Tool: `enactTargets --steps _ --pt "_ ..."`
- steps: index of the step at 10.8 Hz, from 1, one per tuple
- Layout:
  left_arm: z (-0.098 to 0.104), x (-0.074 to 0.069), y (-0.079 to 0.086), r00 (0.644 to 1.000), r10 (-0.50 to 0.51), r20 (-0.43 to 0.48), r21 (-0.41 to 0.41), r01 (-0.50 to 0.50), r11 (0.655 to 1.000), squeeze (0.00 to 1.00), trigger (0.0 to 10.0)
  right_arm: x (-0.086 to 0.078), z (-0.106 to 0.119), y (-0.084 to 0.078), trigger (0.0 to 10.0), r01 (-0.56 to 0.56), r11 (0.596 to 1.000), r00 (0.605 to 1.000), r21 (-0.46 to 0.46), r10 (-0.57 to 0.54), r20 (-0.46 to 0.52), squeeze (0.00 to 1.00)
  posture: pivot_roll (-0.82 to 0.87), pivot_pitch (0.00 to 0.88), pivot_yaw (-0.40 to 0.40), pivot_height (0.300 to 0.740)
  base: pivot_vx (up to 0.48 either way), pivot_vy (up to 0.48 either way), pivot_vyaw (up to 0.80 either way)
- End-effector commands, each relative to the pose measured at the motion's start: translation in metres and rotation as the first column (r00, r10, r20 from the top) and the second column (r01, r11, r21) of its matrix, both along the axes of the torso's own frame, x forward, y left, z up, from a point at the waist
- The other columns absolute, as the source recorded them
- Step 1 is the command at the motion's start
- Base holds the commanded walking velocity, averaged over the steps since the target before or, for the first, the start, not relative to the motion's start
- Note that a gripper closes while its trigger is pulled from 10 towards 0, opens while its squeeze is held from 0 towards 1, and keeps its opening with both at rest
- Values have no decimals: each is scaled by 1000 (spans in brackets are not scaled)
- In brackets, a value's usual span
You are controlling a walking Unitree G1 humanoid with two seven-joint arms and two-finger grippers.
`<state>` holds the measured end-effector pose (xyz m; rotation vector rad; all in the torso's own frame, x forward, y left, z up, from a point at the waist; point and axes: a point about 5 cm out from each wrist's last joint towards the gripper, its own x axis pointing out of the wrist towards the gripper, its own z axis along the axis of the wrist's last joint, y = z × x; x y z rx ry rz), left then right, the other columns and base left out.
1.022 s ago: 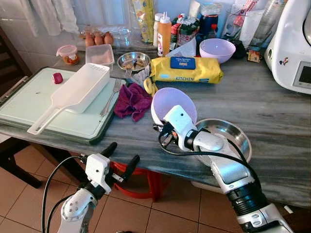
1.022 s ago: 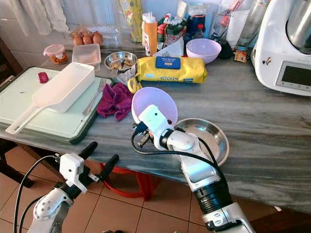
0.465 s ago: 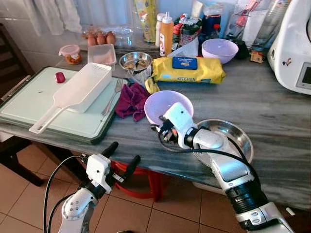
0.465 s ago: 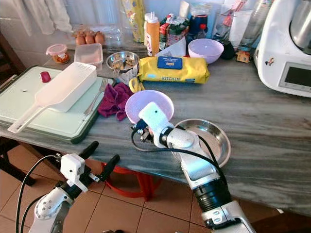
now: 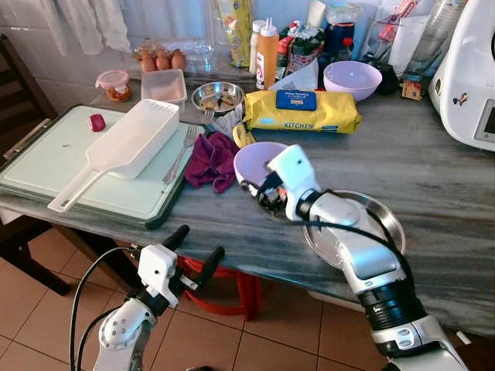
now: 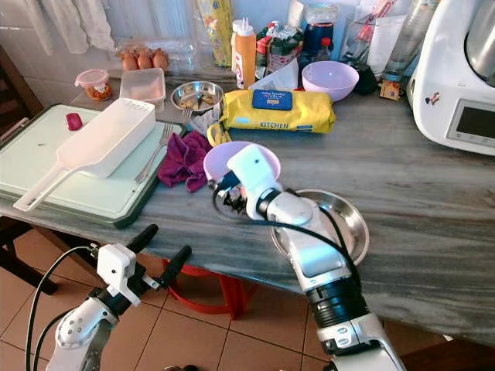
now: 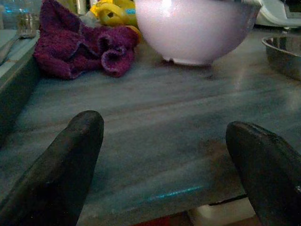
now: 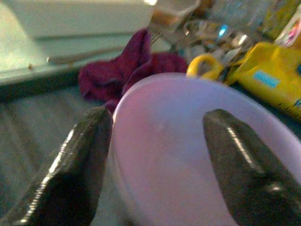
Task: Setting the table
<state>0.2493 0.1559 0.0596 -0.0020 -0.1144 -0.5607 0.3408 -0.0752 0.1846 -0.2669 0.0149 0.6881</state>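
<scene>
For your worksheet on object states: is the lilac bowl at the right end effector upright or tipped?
Upright. The bowl stands on its base on the counter, rim up, at the right end effector.

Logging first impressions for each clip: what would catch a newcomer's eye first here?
The right gripper at the near rim of a lilac bowl standing mid-counter, one finger inside and one outside, beside a steel pan. Left of the bowl lies a magenta cloth and behind it a yellow wipes pack. The left gripper is open at the counter edge.
</scene>
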Motion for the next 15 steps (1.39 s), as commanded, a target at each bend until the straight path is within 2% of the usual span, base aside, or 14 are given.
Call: enactTargets --steps 1,5,6,7,9,11,12,15 --pt "2 -1 2 1000 6 -3 8 -6 1000 0 10000 0 18 4 10000 -9 999 998 40 7 59 1000 -34 136 43 740 0 0 0" --pt "10 -1 -1 1000 -4 11 7 4 1000 0 10000 -3 22 2 10000 25 994 996 102 -33 80 1000 -37 134 43 740 0 0 0" --pt "16 -3 -3 999 -44 15 -12 45 999 0 10000 -1 28 -11 10000 99 981 986 169 -119 113 1000 -41 133 38 740 0 0 0" --pt "18 -5 -3 998 -59 20 -14 59 998 0 10000 0 25 -27 10000 150 971 984 188 -166 70 1000 -46 134 34 740 0 0 0" --pt "18 -7 1 998 -61 11 -16 61 998 0 10000 -16 22 -61 10000 189 959 977 213 -205 53 1000 -60 139 32 740 0 0 0" --pt "23 -5 5 999 9 52 -12 -8 1000 0 10000 -33 25 -75 10000 165 955 981 248 -186 63 1000 -80 146 40 740 0 0 0" --pt "42 3 2 995 31 96 -30 -28 999 0 10000 -44 22 -79 10000 163 956 982 244 -181 52 1000 -96 150 46 740 0 0 0" --pt "64 9 -6 992 17 127 -41 -12 999 0 10000 -59 17 -78 10000 167 963 985 213 -172 5 1000 -126 158 65 740 0 0 0"
